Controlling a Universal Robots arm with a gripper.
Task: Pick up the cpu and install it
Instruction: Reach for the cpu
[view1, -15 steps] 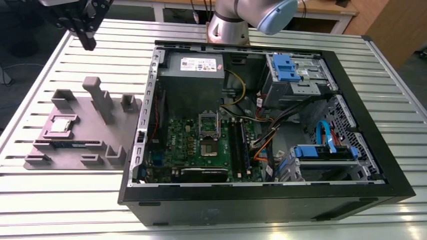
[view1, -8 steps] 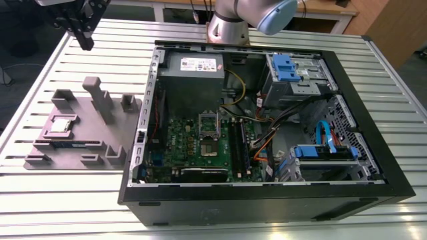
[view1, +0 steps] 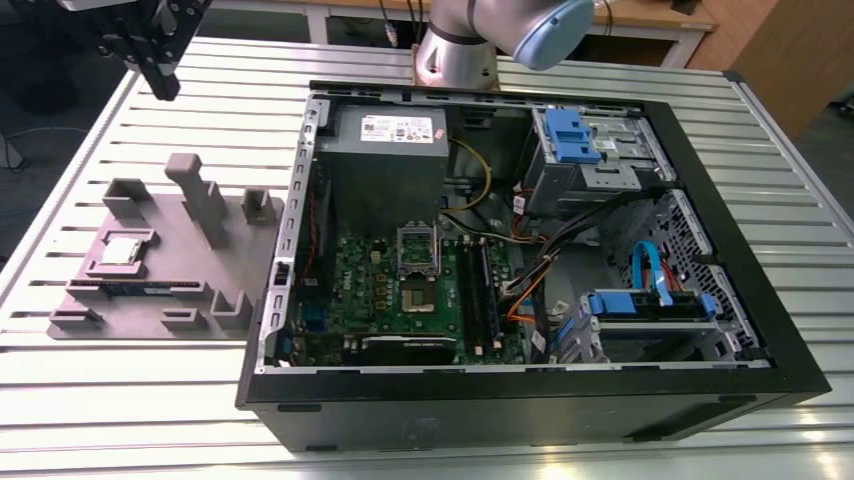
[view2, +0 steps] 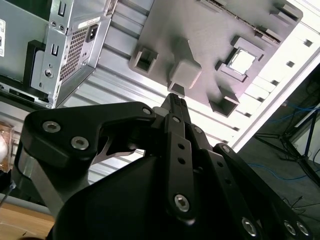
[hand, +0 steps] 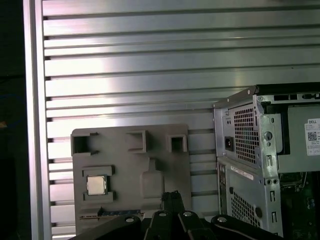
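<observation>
The cpu (view1: 123, 250), a small silver square chip, lies flat in a recess of a grey holder plate (view1: 150, 305) on the slatted table, at the exterior view's left of the open computer case (view1: 534, 400). It also shows in both wrist views, cpu (view2: 243, 61) and cpu (hand: 96, 185). My gripper (view1: 166, 90) hangs high above the table, beyond the holder's far end and well clear of the chip. Its fingers are shut with nothing between them, seen as the gripper (view2: 176, 100) and gripper (hand: 172, 196). Inside the case the green motherboard (view1: 380, 300) carries a dark square socket (view1: 430, 298).
Upright grey posts (view1: 200, 200) rise from the holder plate near the chip. The case holds a grey power supply (view1: 387, 130), blue drive brackets (view1: 567, 135) and loose cables (view1: 534, 260). The arm's base (view1: 457, 55) stands behind the case. The table's edge (hand: 35, 120) runs close to the holder.
</observation>
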